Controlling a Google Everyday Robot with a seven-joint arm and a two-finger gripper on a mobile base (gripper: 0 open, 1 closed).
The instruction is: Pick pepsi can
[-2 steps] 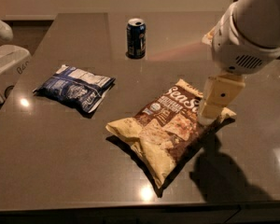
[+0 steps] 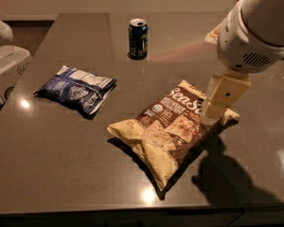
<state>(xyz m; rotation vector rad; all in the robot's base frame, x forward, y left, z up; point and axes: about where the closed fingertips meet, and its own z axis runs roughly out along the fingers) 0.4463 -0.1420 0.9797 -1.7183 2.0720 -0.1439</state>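
Note:
The pepsi can (image 2: pixel 137 39) stands upright on the dark table (image 2: pixel 61 155), toward the far middle. It is dark blue with a silver top rim. My gripper (image 2: pixel 217 109) hangs from the white arm at the right, high over the right end of the tan chip bag. It is well to the right of the can and nearer the camera, not touching it.
A tan and brown chip bag (image 2: pixel 170 126) lies in the middle of the table under the gripper. A flat blue-and-white snack bag (image 2: pixel 75 89) lies at the left. A white object (image 2: pixel 4 70) stands off the table's left edge.
The arm and gripper have shifted slightly; the can and both bags have not moved.

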